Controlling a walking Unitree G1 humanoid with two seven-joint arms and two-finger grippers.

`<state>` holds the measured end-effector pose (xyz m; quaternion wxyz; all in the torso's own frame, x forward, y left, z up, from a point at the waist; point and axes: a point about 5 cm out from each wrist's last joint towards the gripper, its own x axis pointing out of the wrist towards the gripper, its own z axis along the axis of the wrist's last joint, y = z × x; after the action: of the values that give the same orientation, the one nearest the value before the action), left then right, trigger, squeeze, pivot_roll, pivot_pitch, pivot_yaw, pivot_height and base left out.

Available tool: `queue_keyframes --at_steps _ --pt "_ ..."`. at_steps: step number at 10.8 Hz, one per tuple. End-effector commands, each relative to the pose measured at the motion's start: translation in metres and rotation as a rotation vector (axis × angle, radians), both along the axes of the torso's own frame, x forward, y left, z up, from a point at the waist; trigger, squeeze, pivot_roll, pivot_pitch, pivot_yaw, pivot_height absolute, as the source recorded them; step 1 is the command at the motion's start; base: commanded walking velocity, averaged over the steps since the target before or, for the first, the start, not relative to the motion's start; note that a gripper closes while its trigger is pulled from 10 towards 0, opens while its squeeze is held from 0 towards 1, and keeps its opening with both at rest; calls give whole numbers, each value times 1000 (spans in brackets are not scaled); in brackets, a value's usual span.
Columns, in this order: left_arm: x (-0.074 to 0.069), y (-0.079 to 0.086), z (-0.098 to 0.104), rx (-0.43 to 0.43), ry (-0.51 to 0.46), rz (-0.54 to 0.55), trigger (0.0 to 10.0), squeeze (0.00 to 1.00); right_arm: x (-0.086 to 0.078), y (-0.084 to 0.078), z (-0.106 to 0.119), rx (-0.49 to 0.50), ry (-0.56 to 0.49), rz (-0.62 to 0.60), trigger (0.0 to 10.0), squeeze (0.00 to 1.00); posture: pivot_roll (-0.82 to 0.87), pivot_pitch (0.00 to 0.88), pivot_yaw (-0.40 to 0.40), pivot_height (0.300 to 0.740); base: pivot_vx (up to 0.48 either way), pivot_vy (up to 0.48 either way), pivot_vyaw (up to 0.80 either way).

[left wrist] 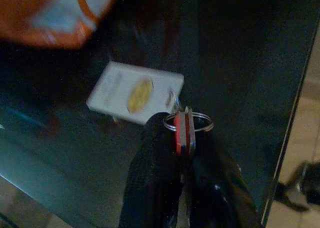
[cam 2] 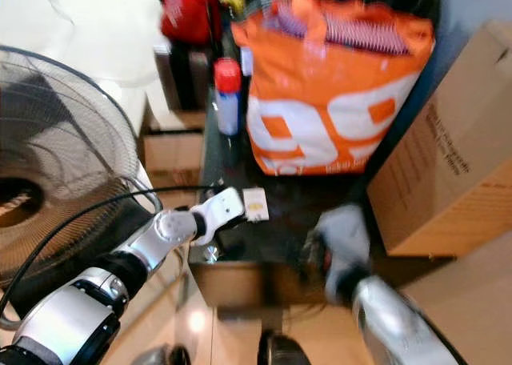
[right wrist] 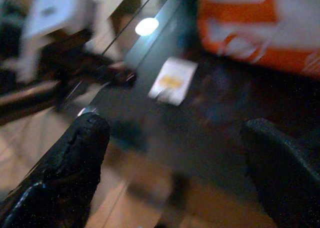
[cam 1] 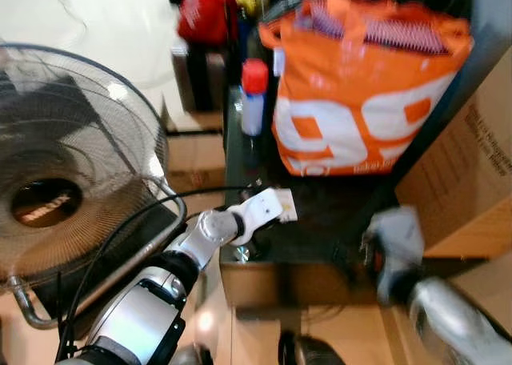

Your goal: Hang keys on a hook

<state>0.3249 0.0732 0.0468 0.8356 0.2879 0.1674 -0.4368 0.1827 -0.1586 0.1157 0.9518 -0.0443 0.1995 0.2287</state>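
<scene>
- Two end effectors are in play; the left end effector [left wrist: 184, 148] has its black fingers clenched on the keys [left wrist: 184, 130], pinching a red tag with a silver ring standing just above the fingertips.
- Just beyond the left end effector's fingertips, a small white card [left wrist: 134, 92] with a yellow mark lies flat on the dark glass desk [left wrist: 250, 63].
- Farther ahead of it, near the back of the desk, stands a large orange and white bag [cam 1: 364, 93], with a white spray can [cam 1: 253, 97] with a red cap beside the bag.
- On the left end effector's outer side, well apart, stands a floor fan [cam 1: 68, 181] with a wire cage.
- The right end effector [right wrist: 175, 138] hangs released, its two black fingers spread wide, over the near edge of the desk; the white card lies ahead of it, and a cardboard box [cam 1: 468, 165] sits on its outer side.
- A small metal hook shows on the end of the white card, and the head views are blurred.
- Progress, as a judgement: the keys are picked up and held, so the grasp is done; carrying the keys to the hook and slipping the ring over it both remain.
</scene>
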Motion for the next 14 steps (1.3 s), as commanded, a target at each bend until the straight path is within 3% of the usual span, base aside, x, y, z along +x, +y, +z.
queue_keyframes --at_steps 1,4,5,6,7,8,10,14 --pt "0 2 -3 26 14 9 0 0 -8 5 6 24 24 68 10000 0 -346 288 -10 740 0 0 0" --pt "2 11 -5 63 27 32 0 0 -12 2 11 11 32 74 10000 0 -356 311 -7 740 0 0 0" --pt "3 14 -6 85 10 55 10000 0 -15 3 13 16 35 74 10000 0 -359 310 -5 740 0 0 0" --pt "6 18 -3 92 -9 79 10000 0 -16 5 14 21 35 76 10000 0 -359 310 -5 740 0 0 0" --pt "12 22 3 104 -61 115 10000 502 -15 6 14 29 31 69 10000 0 -356 306 -2 740 0 0 0" --pt "17 24 9 63 -76 145 10000 1000 -14 5 14 29 30 61 10000 0 -353 299 -3 740 0 0 0" --pt "15 16 10 -6 -41 119 10000 1000 -12 6 14 22 30 64 10000 0 -352 289 -4 740 0 0 0" --pt "17 16 13 -61 -18 149 10000 1000 -4 6 15 16 16 70 10000 0 -348 269 -7 740 0 0 0"
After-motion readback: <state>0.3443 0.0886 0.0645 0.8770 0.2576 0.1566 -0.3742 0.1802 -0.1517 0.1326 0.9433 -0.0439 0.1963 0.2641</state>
